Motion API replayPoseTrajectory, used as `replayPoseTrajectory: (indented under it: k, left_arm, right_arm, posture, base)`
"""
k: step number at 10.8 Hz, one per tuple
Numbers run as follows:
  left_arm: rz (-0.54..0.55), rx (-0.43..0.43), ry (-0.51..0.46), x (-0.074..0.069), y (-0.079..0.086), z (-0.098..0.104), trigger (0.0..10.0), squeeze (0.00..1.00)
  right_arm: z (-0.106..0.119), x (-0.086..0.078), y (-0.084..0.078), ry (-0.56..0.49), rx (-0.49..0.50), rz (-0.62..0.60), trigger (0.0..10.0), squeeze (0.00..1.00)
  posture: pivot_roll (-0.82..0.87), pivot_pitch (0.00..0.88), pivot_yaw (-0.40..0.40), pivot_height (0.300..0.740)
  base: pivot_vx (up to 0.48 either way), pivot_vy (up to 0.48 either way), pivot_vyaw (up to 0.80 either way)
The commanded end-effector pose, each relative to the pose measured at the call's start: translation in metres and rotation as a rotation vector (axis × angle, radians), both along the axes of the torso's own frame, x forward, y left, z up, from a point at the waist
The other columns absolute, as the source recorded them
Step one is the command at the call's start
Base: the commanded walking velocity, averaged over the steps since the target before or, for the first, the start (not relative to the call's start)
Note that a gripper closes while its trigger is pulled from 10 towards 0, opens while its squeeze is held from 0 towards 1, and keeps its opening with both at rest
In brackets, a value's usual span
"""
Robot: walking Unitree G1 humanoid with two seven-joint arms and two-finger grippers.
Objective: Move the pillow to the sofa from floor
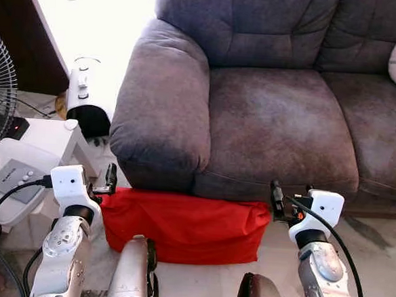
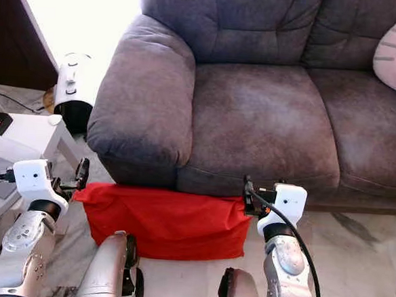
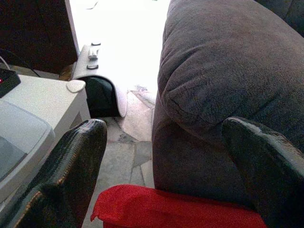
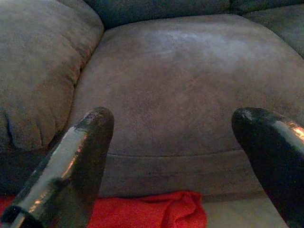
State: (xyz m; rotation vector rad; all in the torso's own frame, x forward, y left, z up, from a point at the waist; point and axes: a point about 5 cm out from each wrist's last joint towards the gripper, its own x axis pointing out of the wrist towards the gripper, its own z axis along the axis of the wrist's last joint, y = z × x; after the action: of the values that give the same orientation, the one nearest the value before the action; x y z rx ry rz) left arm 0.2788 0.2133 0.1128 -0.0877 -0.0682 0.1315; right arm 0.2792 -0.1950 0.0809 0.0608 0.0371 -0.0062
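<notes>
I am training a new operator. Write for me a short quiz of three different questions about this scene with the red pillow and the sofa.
1. True or false: the red pillow already lies on the sofa seat.
2. Multiple choice: the left gripper and right gripper are A) both open, one at each end of the pillow; B) both shut on the pillow; C) resting on the seat.
3. Fill in: the pillow lies on the floor against the sofa's ____.

Key: 1 false. 2 A. 3 front.
</notes>
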Motion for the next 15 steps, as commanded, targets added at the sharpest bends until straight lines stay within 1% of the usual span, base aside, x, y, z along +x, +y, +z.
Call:
replayPoseTrajectory:
  k: [1, 2, 3, 5, 6, 11, 15]
  left_arm:
    - [-0.004, 0.008, 0.028, -0.002, 0.000, -0.004, 10.0, 0.00]
    - [-0.004, 0.008, 0.030, -0.002, 0.000, -0.004, 10.0, 0.00]
    - [-0.003, 0.008, 0.030, -0.002, 0.001, -0.005, 10.0, 0.00]
    - [0.001, 0.010, 0.030, -0.002, 0.002, -0.005, 10.0, 0.00]
    - [0.002, 0.011, 0.030, -0.002, 0.003, -0.005, 10.0, 0.00]
    - [0.002, 0.012, 0.024, -0.001, 0.003, -0.003, 10.0, 0.00]
    - [0.001, 0.010, 0.026, -0.001, 0.002, -0.003, 10.0, 0.00]
  right_arm:
    - [-0.007, -0.002, -0.003, 0.042, 0.010, -0.017, 10.0, 0.00]
    - [-0.010, -0.001, -0.004, 0.066, 0.027, -0.031, 10.0, 0.00]
    - [-0.009, 0.000, -0.005, 0.063, 0.018, -0.039, 10.0, 0.00]
    - [-0.008, 0.001, -0.003, 0.059, 0.016, -0.022, 10.0, 0.00]
    - [-0.009, 0.001, -0.002, 0.068, 0.037, -0.014, 10.0, 0.00]
    - [-0.009, 0.002, 0.002, 0.065, 0.038, 0.015, 10.0, 0.00]
    - [-0.009, 0.000, 0.007, 0.070, 0.051, 0.050, 10.0, 0.00]
  posture:
    - [0.10, 0.223, -0.010, 0.594]
    - [0.11, 0.221, -0.011, 0.594]
    - [0.11, 0.219, -0.010, 0.594]
    - [0.11, 0.216, -0.011, 0.594]
    - [0.11, 0.211, -0.009, 0.594]
    - [0.11, 0.206, -0.008, 0.594]
    - [0.11, 0.215, -0.011, 0.559]
  base:
    - [0.000, 0.000, 0.00]
    - [0.000, 0.000, 0.00]
    - [0.000, 0.000, 0.00]
    - [0.000, 0.000, 0.00]
    - [0.000, 0.000, 0.00]
    - [0.000, 0.000, 0.00]
    - [0.000, 0.000, 0.00]
